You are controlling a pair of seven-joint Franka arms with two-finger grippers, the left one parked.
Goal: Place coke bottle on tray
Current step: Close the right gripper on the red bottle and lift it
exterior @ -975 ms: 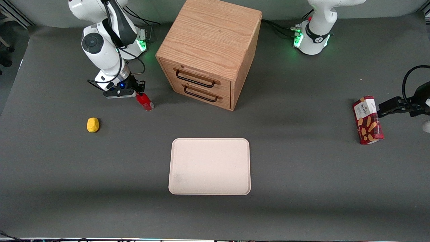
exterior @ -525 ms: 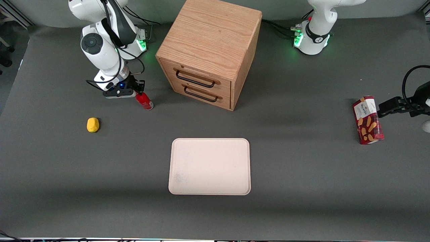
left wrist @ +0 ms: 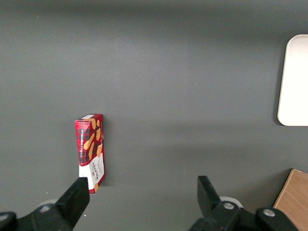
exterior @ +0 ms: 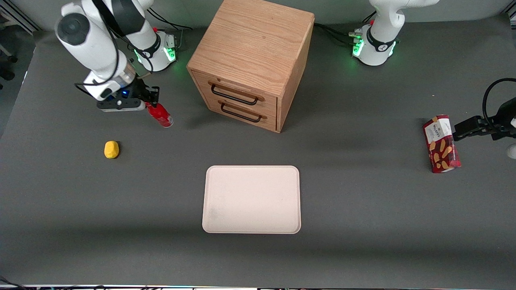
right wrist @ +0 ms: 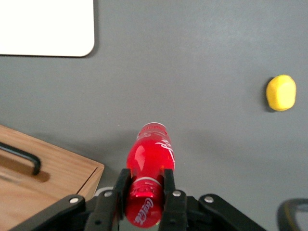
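My right gripper (exterior: 150, 100) is shut on the cap end of the coke bottle (exterior: 161, 116), a small slim red bottle, and holds it upright above the table beside the wooden cabinet, toward the working arm's end. In the right wrist view the fingers (right wrist: 167, 185) clamp the bottle (right wrist: 150, 156) at its neck, with its base pointing away from the camera. The pale cream-pink tray (exterior: 251, 199) lies flat nearer to the front camera than the cabinet, with nothing on it; its corner shows in the right wrist view (right wrist: 57, 33).
A wooden drawer cabinet (exterior: 252, 60) with two dark handles stands at the table's middle back. A small yellow object (exterior: 111, 149) lies nearer the front camera than the gripper. A red snack box (exterior: 441, 143) lies toward the parked arm's end.
My gripper has lifted the coke bottle off the table and moved it away from the cabinet, toward the working arm's end.
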